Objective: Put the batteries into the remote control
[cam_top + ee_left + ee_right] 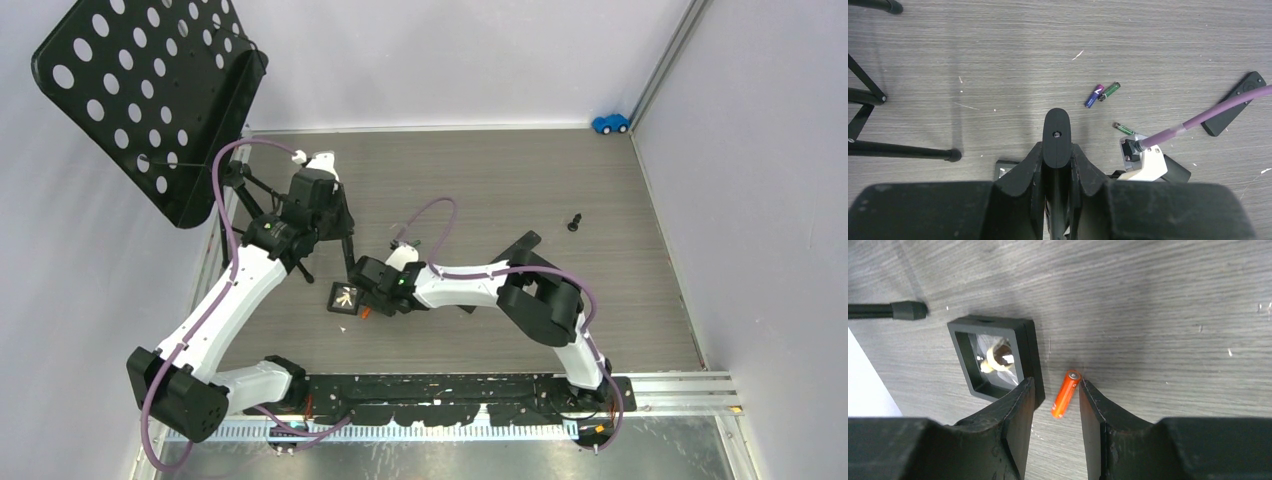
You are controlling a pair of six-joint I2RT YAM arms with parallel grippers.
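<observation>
Orange battery (1066, 393) lies on the bench (1148, 315) between the right gripper's (1055, 385) parted jaws, not yet pinched; light, hard and slick, it may roll, so clamp mid-barrel. Farther off, the left gripper (1056, 125) hangs closed on a remote.

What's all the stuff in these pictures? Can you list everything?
stand: 1, black with round holes, far left corner
toy car: 1, blue, far right corner
small piece: 1, black, right of middle
frame box: 1, black, pale thing inside, front left part of table
batteries: 4; one orange beside the frame box; one blue and two green loose on the table
remotes: 2, black; one lying flat, one in the left gripper
table: 1, grey wood grain
left gripper: 1, black, closed on a remote, above the table
right gripper: 1, black, open, around the orange battery
</observation>
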